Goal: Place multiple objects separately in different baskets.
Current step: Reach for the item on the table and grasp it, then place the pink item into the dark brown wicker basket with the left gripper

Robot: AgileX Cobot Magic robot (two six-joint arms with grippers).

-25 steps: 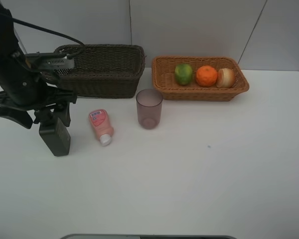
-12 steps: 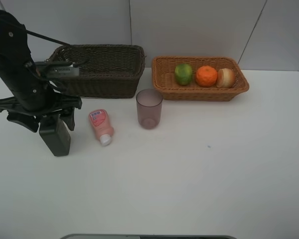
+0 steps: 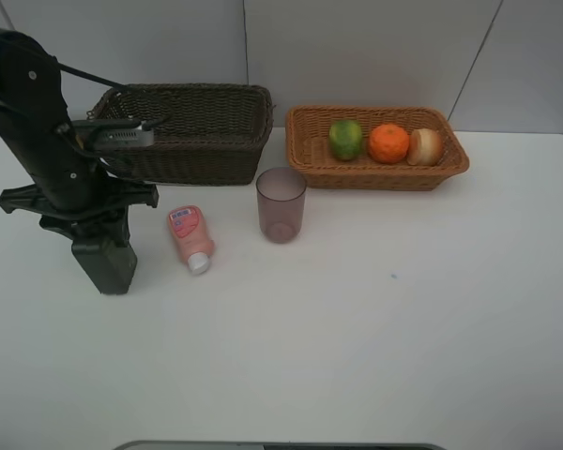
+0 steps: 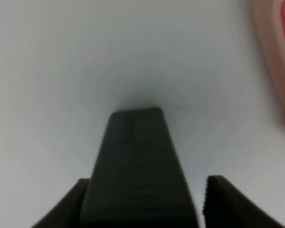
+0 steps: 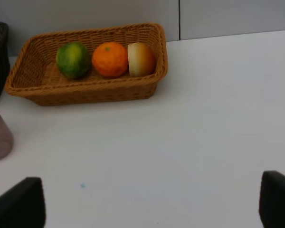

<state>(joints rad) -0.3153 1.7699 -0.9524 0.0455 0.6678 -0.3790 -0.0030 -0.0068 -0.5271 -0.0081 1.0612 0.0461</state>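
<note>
Lying beside dark bottle (image 3: 105,262): pink tube (image 3: 190,234); mauve cup (image 3: 281,206) beyond.

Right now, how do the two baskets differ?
Colour: the dark brown basket versus the light tan basket. Depth: the dark brown one has taller walls; the tan one is shallower. Contents: the tan one holds a green fruit, a tangerine and a bread roll; no item shows in the dark one. Both are rectangular woven wicker.

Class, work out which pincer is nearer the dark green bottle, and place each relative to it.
Left. The left pincer straddles the dark green bottle, a finger on each side. The right pincer hangs over bare table near the tan basket, far off.
</note>
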